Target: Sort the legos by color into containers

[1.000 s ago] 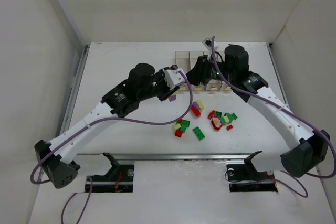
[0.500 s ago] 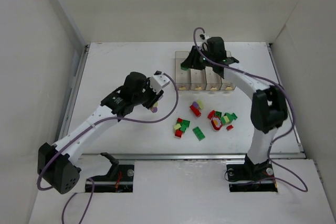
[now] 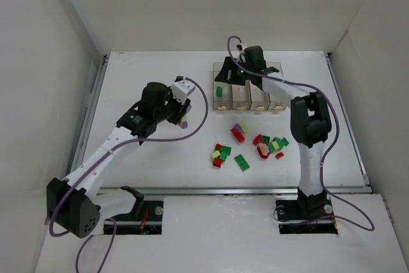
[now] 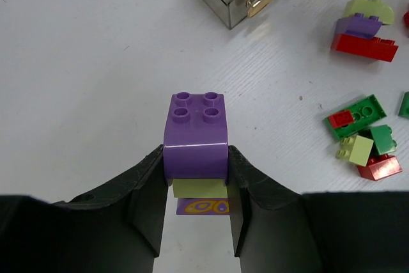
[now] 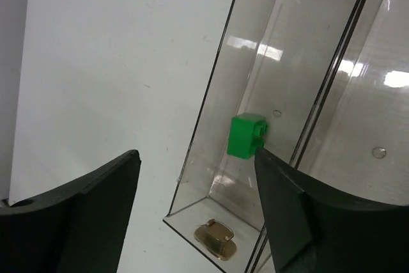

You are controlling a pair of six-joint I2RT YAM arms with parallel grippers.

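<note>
Left gripper (image 4: pixel 196 161) pinching purple brick (image 4: pixel 195 135); bins (image 3: pixel 259 91) at its 2 o'clock, long axes 12–6. Right gripper (image 5: pixel 197 158) spread over leftmost bin (image 5: pixel 287 49).

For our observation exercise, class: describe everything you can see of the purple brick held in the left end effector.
The purple brick is glossy plastic, four round studs on top, its front edge rounded. A pale yellow-green brick sits under it, then a purple piece with a yellow pattern. The left end effector clamps the stack between two black fingers.
</note>
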